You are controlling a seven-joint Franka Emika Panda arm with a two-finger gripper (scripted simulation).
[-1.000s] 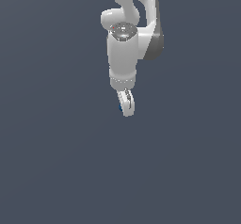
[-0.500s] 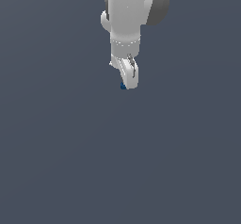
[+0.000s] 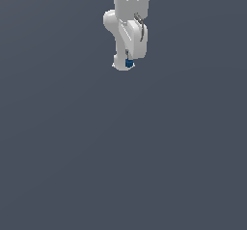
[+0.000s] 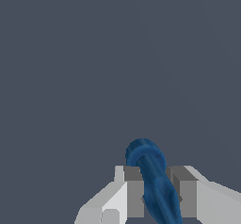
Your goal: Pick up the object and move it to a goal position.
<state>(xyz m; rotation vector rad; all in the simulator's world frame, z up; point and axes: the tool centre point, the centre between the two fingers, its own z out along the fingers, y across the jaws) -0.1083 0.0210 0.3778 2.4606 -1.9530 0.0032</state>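
The object (image 3: 129, 64) is a small dark-blue lump, seen in the exterior view at the tip of the white arm near the top of the picture. My gripper (image 3: 127, 64) is shut on it. The wrist view shows the object (image 4: 151, 176) as a long blue rounded piece with a knob at its end, clamped between two grey pads (image 4: 134, 190). My gripper (image 4: 156, 192) holds it well above the plain dark surface. No goal marker shows in either view.
A flat dark grey-blue surface (image 3: 123, 166) fills both views. The white arm (image 3: 128, 16) reaches down from the top edge of the exterior view.
The arm has drawn upward and away in the exterior view, carrying the blue object with it. The gripper now sits higher in the picture and more fully in view below the arm.
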